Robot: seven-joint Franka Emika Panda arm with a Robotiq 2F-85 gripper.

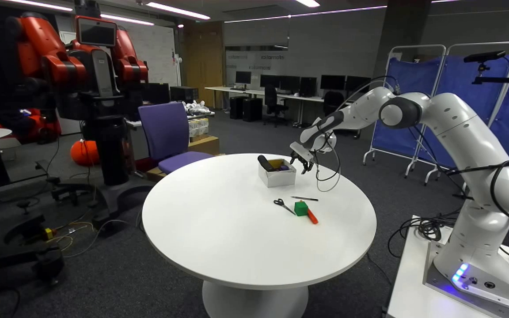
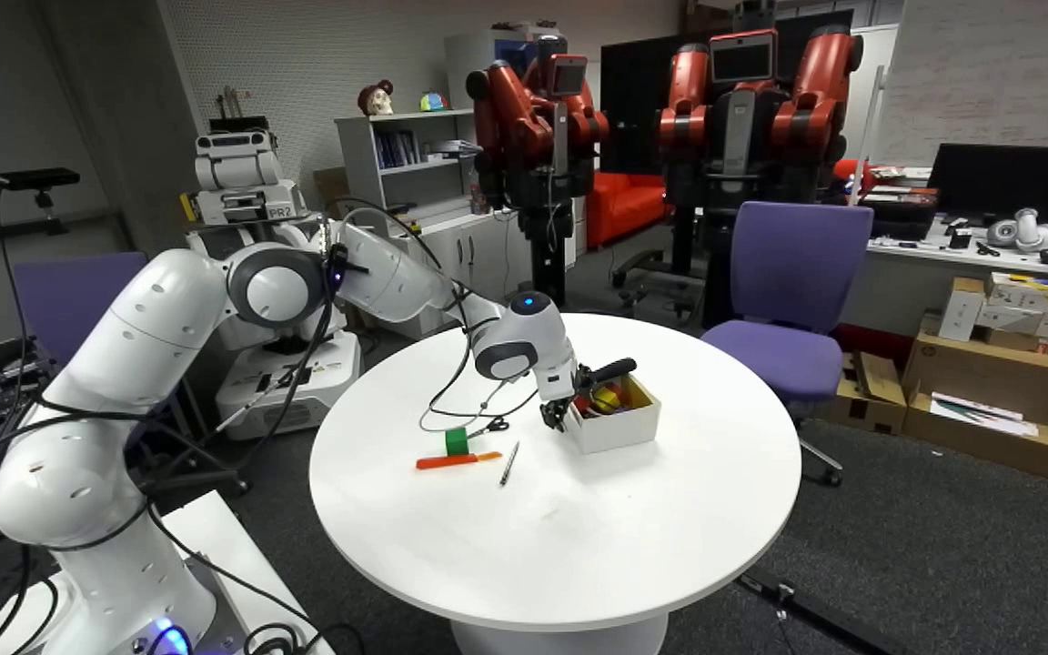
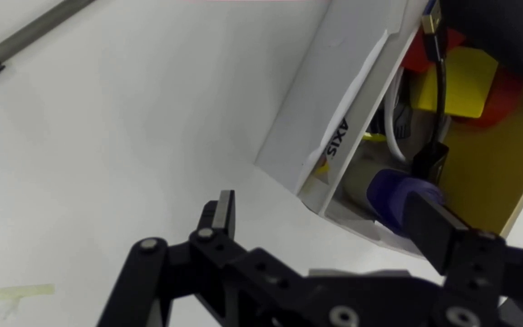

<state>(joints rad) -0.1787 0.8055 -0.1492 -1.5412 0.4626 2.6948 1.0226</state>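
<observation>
My gripper [image 3: 319, 200] is open and holds nothing. In both exterior views it [image 1: 301, 162] [image 2: 569, 398] hangs tilted at the side of a white box [image 1: 279, 179] [image 2: 619, 434]. In the wrist view one finger overlaps the box's near end, in front of a purple item [image 3: 391, 195]; I cannot tell whether they touch. The other finger is over the bare table outside the box [image 3: 334, 81]. The box also holds a yellow block [image 3: 461, 84], a black USB cable [image 3: 440, 91] and a long black object [image 1: 265, 163] [image 2: 613, 370] that sticks out over the rim.
On the round white table [image 1: 201, 229] [image 2: 524, 564] lie a pen [image 1: 305, 198] [image 2: 509, 464] [image 3: 30, 38], black scissors [image 1: 283, 205] [image 2: 493, 425], a green cube [image 1: 301, 208] [image 2: 457, 441] and an orange-red tool [image 1: 312, 216] [image 2: 448, 462]. A purple chair [image 1: 166, 132] [image 2: 792, 291] stands beside the table. Cables hang from the arm.
</observation>
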